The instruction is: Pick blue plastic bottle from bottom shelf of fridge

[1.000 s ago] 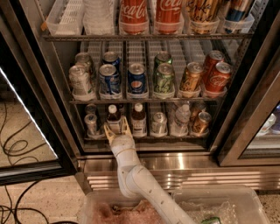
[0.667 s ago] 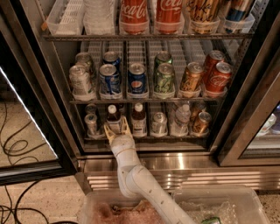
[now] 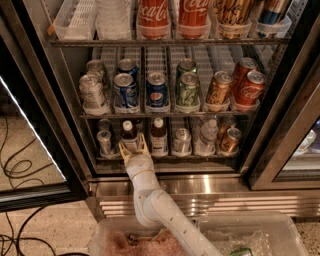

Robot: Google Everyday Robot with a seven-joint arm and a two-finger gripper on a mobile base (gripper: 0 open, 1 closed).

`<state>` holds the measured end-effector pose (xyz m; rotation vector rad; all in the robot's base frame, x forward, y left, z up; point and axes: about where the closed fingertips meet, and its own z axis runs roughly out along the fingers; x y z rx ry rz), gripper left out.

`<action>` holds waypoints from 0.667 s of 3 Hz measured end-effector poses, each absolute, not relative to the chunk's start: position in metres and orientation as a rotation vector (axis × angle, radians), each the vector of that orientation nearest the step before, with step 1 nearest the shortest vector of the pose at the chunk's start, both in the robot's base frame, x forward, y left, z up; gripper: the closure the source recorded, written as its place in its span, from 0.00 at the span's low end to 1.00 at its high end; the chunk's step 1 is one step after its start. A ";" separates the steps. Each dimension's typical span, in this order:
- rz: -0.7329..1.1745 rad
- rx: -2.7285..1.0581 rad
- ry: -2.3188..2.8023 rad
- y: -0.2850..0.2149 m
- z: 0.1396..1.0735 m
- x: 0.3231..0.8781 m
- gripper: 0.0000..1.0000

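**Foreground.** Clear plastic bin (image 3: 260, 235), lowest in view. A white jointed arm (image 3: 160, 210) rose from beside it, up and to the left.

**Pincer** (image 3: 133, 148). At the arm's tip, level with the front edge of the bottom shelf (image 3: 200, 158), in the second lane from the left. Two yellowish fingers (image 3: 123, 149) stood apart in a V, one on each side of the lower part of the blue plastic bottle (image 3: 129, 135). Whether they touched the bottle could not be told.

**Fridge** (image 3: 277, 95). Black-framed, door open, with a shiny ribbed steel base (image 3: 210, 190) under the shelves.

**Bottom shelf, left to right.**
- Small silver can (image 3: 105, 142).
- The blue plastic bottle: upright, white cap, dark contents, pale label.
- Similar brown bottle (image 3: 158, 136), just to its right.
- Second silver can (image 3: 181, 140).
- Clear water bottle (image 3: 207, 135).
- Gold can (image 3: 230, 140).

**Shelf above, left to right.**
- Silver cans (image 3: 93, 93).
- Two Pepsi cans (image 3: 125, 90).
- Green cans (image 3: 188, 90).
- Orange-gold can (image 3: 219, 89).
- Coca-Cola cans (image 3: 248, 88).

**Top of view.**
- White slotted tray (image 3: 75, 20).
- Large red Coca-Cola cans (image 3: 152, 15).
- Gold cans (image 3: 232, 12).

**Left margin.** Black cables (image 3: 15, 167) lay on the speckled floor.
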<state>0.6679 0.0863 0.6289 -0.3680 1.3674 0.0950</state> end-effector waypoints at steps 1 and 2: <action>0.132 -0.303 1.344 0.088 0.643 0.667 1.00; 0.138 -0.264 1.320 0.086 0.654 0.668 1.00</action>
